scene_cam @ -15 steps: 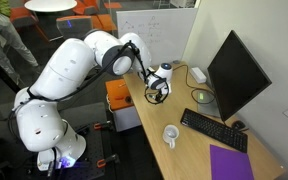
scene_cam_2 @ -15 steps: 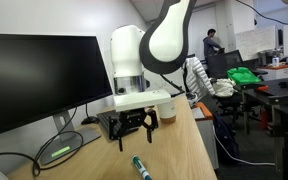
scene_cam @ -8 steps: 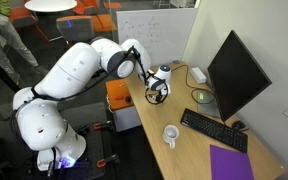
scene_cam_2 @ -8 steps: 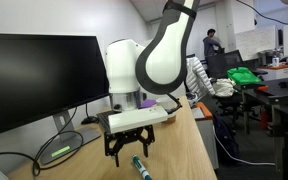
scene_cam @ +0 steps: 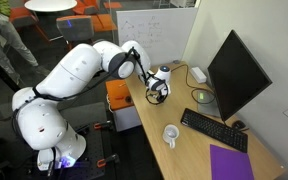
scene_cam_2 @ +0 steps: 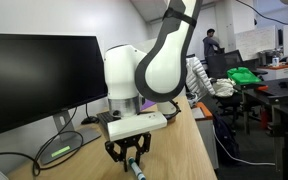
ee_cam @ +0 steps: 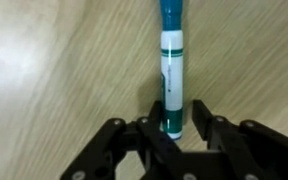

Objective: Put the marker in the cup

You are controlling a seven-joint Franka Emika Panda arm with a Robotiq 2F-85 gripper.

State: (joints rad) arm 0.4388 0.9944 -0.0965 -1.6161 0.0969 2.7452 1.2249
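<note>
So far only the approach looks done: the jaws stand apart on both sides of the marker (ee_cam: 172, 70), which lies flat on the bench (ee_cam: 54, 60), not yet gripped, and lifting and carrying it to the cup (scene_cam: 171, 134), well apart, remain.

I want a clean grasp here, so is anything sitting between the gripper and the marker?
Nothing visible does. In the wrist view the marker lies on the bare desk, and its near end sits between the fingers of the open gripper, with no other object around it.
</note>
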